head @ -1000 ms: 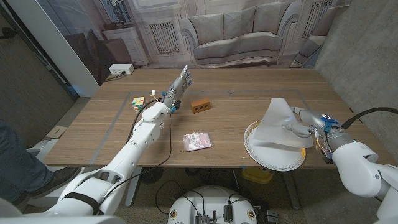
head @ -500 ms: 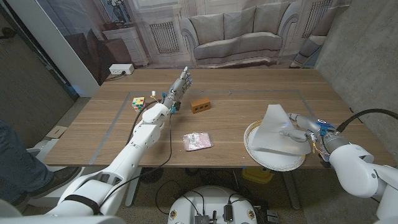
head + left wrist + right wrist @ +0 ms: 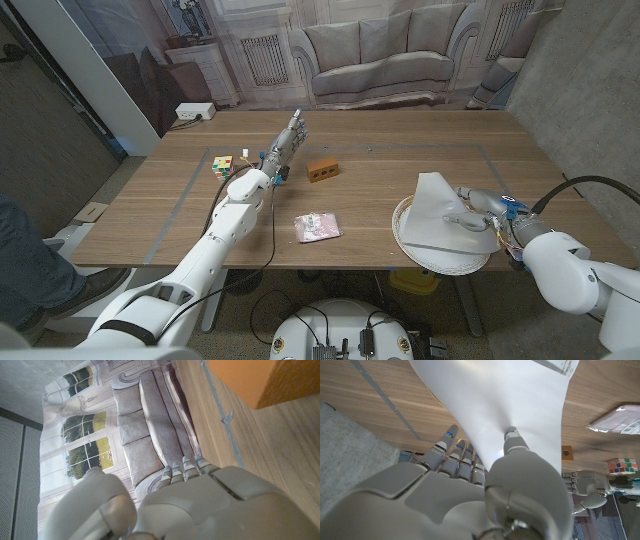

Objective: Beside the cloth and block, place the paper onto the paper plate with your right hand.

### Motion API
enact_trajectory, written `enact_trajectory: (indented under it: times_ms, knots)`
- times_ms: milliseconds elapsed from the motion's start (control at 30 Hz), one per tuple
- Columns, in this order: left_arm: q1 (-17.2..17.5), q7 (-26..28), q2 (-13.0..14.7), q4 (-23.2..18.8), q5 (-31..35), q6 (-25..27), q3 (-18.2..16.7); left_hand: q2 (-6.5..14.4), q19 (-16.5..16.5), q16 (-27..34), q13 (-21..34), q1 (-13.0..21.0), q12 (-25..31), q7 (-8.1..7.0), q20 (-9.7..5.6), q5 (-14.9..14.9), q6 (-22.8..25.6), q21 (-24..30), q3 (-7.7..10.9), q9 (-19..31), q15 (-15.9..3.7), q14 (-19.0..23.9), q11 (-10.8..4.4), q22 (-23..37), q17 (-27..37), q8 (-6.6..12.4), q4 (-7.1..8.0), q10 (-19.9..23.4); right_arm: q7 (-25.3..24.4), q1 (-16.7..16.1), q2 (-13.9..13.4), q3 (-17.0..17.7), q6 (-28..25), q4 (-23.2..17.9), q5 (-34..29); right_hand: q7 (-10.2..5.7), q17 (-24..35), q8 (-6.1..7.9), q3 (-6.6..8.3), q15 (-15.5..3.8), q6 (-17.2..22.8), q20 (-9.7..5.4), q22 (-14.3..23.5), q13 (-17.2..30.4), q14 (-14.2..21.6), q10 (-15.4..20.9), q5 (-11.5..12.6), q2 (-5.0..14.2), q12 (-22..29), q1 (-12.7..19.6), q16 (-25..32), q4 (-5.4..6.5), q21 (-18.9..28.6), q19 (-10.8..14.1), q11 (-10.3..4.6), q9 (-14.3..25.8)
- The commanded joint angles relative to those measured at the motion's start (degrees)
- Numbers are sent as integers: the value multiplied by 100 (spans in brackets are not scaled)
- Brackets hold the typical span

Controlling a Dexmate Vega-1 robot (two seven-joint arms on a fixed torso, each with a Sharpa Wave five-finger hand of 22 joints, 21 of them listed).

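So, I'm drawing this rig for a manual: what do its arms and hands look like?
Both arms have smooth, rounded white shells. The left hand and right hand are pale grey with segmented fingers. Small blue parts sit at each wrist. A black cable trails along the left arm, and a thicker black cable loops behind the right.

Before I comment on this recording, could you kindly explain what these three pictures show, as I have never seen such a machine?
This is a two-armed robot standing at a wooden table, each arm ending in a human-like hand. The wide picture comes from a camera on its head, looking down. The other two come from cameras on its wrists, looking along the backs of the hands, so they appear turned. The right hand pinches a sheet of white paper between thumb and fingers, over a paper plate; the right wrist view shows that grip close up. The left hand holds nothing and stands raised, fingers straight, near a brown block. Also on the table lie a pinkish folded cloth and a colourful puzzle cube.
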Motion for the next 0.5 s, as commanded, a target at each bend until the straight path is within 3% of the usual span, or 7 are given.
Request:
enact_trajectory:
  times_ms: [33, 500]
  knots:
    - [39, 39, 27, -31, -36, -15, 13, 36, -49, -4, 15, 14, -7, 0, -13, 48, 47, 4, -46, 30, 21, -50, 0, 28, 29, -8, 9, -22, -34, 155, -73, -119, 90, 107, 206, 35, 10, -12, -47, -236, 41, -135, 11, 19, 47, 28, -5, -39, -38, -72, -19, 31, -24, 54, 35, 26]
    - [27, 37, 50, 0, -51, -7, 11, 45, -55, -4, 15, 20, -8, 9, -6, 48, 53, 2, -66, 30, 24, -50, -14, 28, 29, -6, 9, -24, -67, 419, -135, -314, 70, 171, 400, 63, 14, -45, -219, -157, 0, -50, 8, 23, 1, -13, -15, -216, -74, -325, -32, 125, -74, 11, 88, 24]
